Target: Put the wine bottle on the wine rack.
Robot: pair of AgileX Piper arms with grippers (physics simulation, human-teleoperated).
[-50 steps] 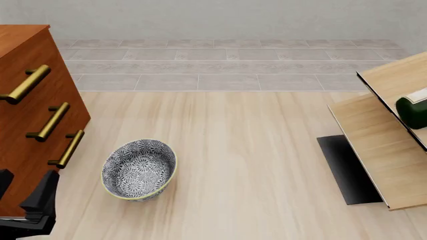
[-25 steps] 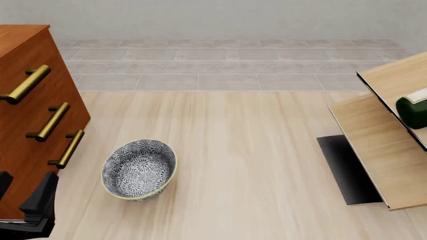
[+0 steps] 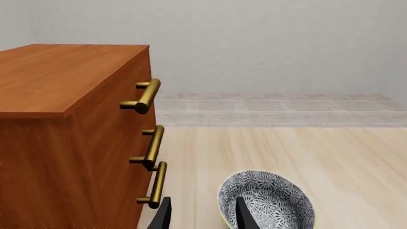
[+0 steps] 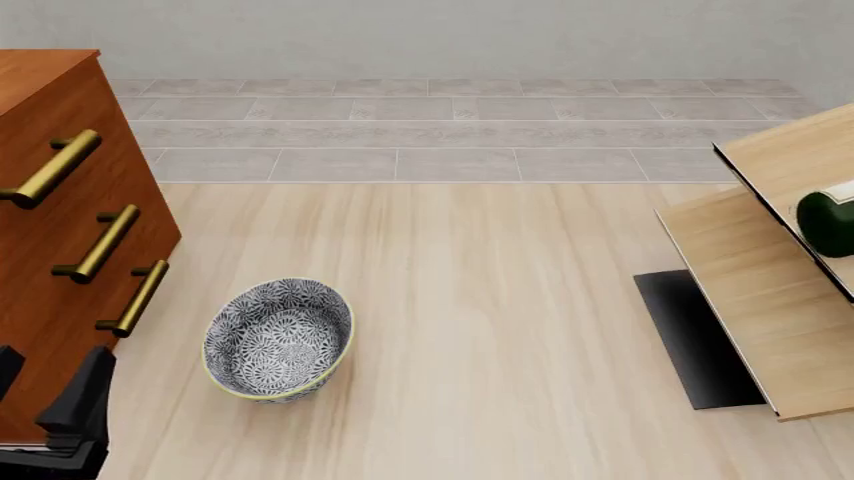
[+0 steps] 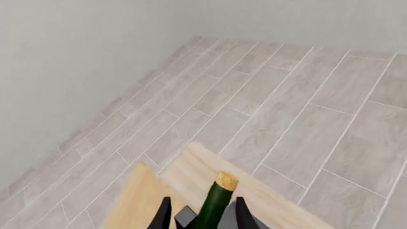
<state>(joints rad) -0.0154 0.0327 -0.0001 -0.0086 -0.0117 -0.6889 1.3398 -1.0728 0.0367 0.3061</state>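
Observation:
The wine bottle (image 4: 827, 212) lies on the pale wine rack (image 4: 761, 300) at the right edge of the front view, where only its dark green base end and a strip of white label show. In the right wrist view its green neck and tan cork (image 5: 225, 182) run out between the fingers of my right gripper (image 5: 203, 214). The fingers stand apart on either side of the neck without touching it. My left gripper (image 3: 202, 214) is open and empty, low at the near left beside the cabinet, also seen as the left gripper (image 4: 54, 415).
A reddish-brown cabinet (image 4: 67, 250) with brass handles fills the left side. A patterned bowl (image 4: 278, 340) sits on the wood table just right of it. The rack's black base (image 4: 694, 340) rests on the table at the right.
The bottle's visible end has shifted slightly right on the rack. My left gripper has sunk a little toward the near edge.

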